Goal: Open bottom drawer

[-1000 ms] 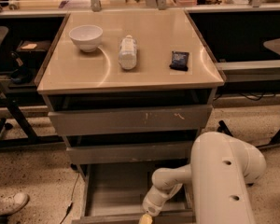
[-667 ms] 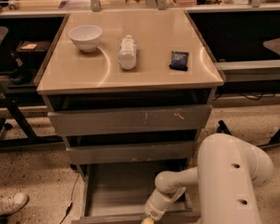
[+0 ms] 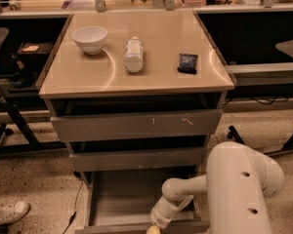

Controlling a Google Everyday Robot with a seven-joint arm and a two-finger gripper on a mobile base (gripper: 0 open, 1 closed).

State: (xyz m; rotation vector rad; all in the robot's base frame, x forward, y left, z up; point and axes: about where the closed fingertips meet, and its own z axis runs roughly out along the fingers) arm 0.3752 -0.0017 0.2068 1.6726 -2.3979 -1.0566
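Glossy beige tabletop (image 3: 158,45); matt grey bottom drawer (image 3: 122,199); smooth pale plastic gripper (image 3: 154,229) at its front edge

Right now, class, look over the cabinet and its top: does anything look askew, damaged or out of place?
The bottle lies on its side on the tabletop. The top drawer front bears pale scratches. The bottom drawer stands pulled out, the tool at its front edge.

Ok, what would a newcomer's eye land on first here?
The bulky white arm fills the lower right, its gripper down at the front edge of the bottom drawer, which is pulled out. On the tan cabinet top sit a white bowl, a lying bottle and a dark packet.
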